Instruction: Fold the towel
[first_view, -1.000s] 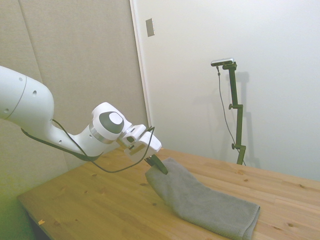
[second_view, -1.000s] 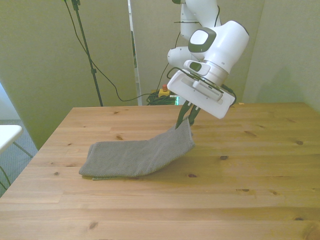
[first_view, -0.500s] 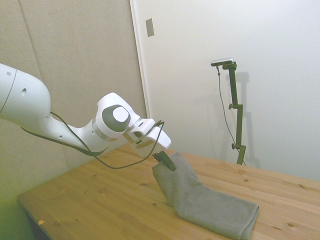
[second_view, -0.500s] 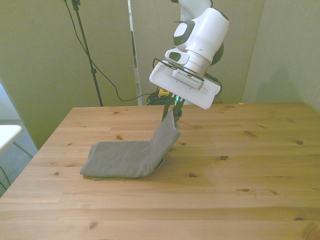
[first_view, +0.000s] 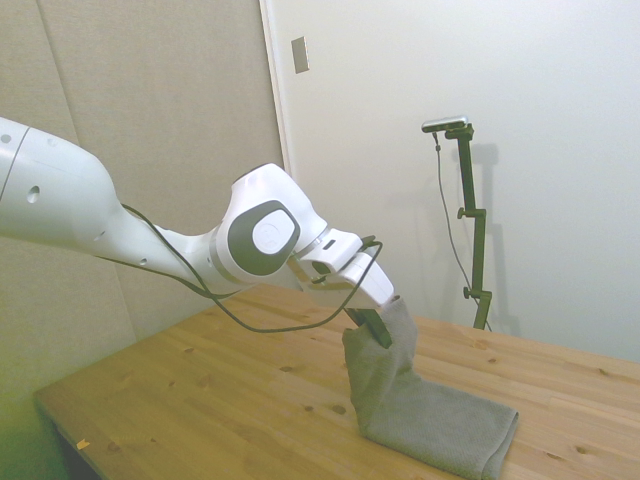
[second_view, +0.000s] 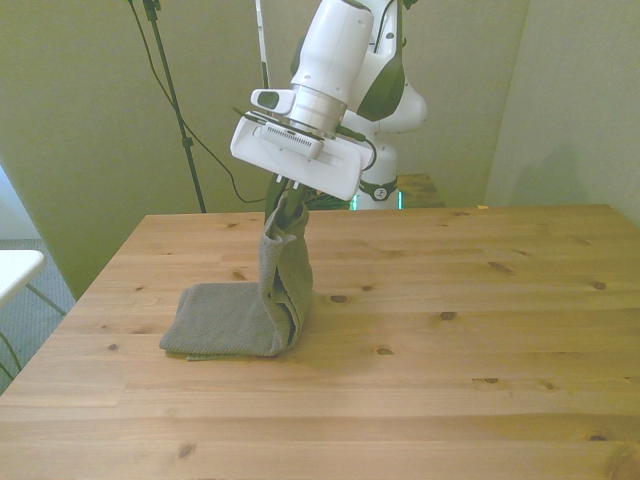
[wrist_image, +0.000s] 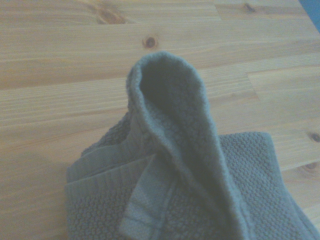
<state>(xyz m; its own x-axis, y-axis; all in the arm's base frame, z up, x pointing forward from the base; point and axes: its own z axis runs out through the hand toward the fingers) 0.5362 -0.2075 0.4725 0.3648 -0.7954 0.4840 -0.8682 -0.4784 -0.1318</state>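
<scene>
Tool (second_view: 283, 200) clamped on one end of the grey towel (second_view: 245, 312), raising it nearly upright above the desk (second_view: 450, 370). Other end lies flat, toward the front view's left edge. Raised part creased lengthwise, terry texture visible.

Glossy white rounded shells all over the arm (first_view: 120, 225) — big fat links. Dark grey round cap (first_view: 262, 238) set into the wrist joint, same sort of grey disc visible in the front view too. Thin black cable (first_view: 250, 322) looping loose under the wrist. Flat white block of a hand (second_view: 297, 158) with a row of fine ribbing along its edge. Slim dark fingers (first_view: 372, 327) sticking out below — tiny against the rest.
</scene>
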